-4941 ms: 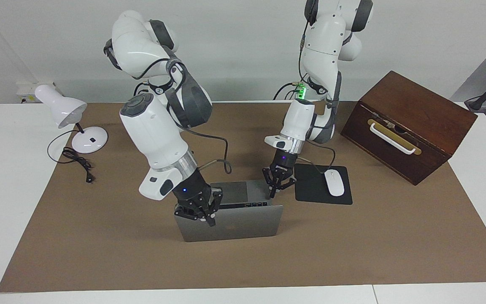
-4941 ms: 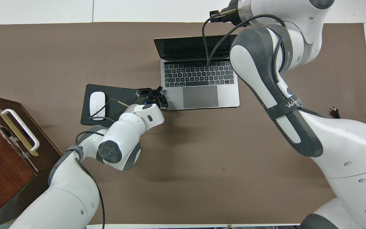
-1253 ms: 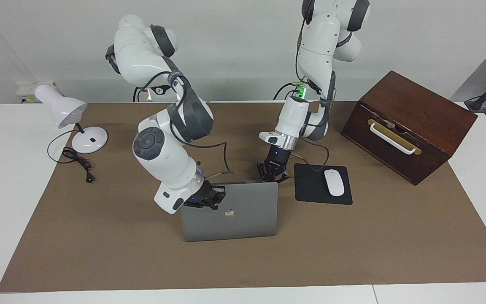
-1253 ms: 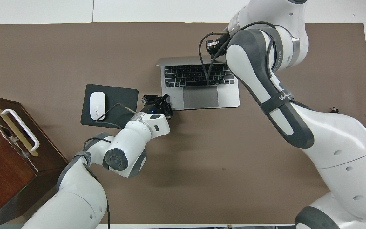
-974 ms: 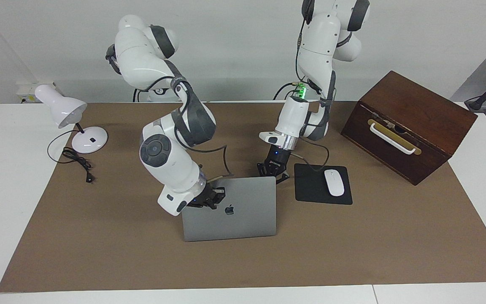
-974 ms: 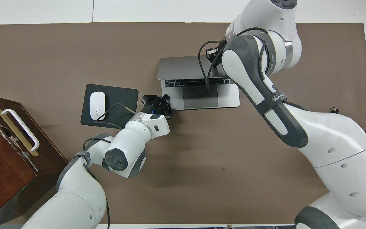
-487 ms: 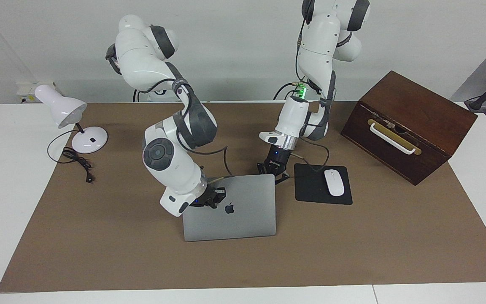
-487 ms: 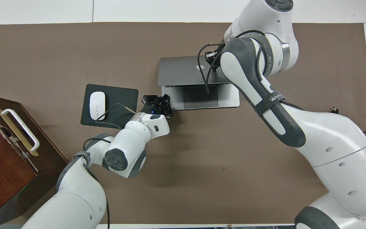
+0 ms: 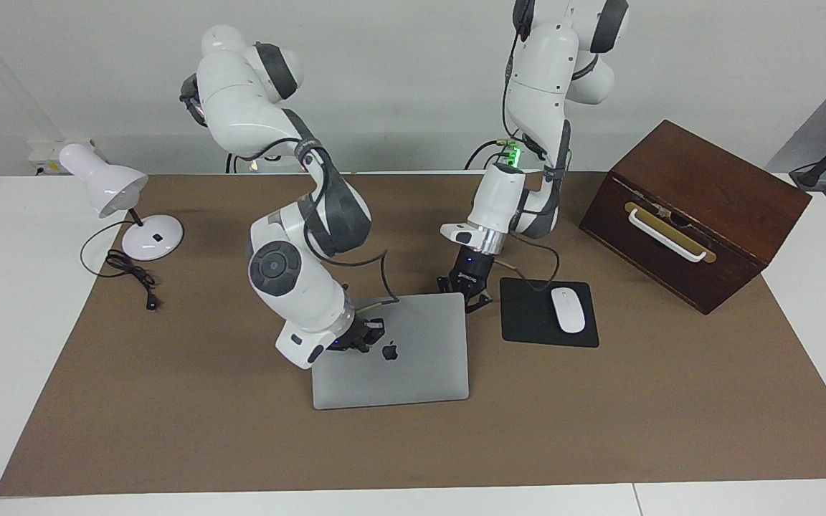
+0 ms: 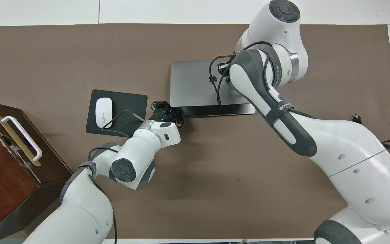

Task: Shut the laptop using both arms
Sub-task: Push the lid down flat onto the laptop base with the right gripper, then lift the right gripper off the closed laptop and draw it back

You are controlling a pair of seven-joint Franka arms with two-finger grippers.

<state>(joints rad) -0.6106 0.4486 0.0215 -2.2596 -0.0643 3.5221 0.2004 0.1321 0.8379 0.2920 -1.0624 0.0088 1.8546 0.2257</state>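
- right arm [image 9: 291,279] bends down over the laptop [image 9: 413,358]; right gripper [image 9: 364,337] pushes the lid down beside the logo, and i cannot tell its finger state.
- left gripper [image 9: 464,288] sits low at the laptop's corner nearest the robots, by the mouse pad [image 9: 535,326]; its state is unclear too.
- laptop lies mid-mat, lid almost down, a thin strip of base showing in the overhead view.
- the right forearm hides part of the lid there.

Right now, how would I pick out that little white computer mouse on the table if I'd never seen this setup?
Find the big brown wooden box with the white handle at the left arm's end of the table. Beside it, toward the laptop, lies a black mouse pad. The white mouse sits on that pad, the only small white oval there.
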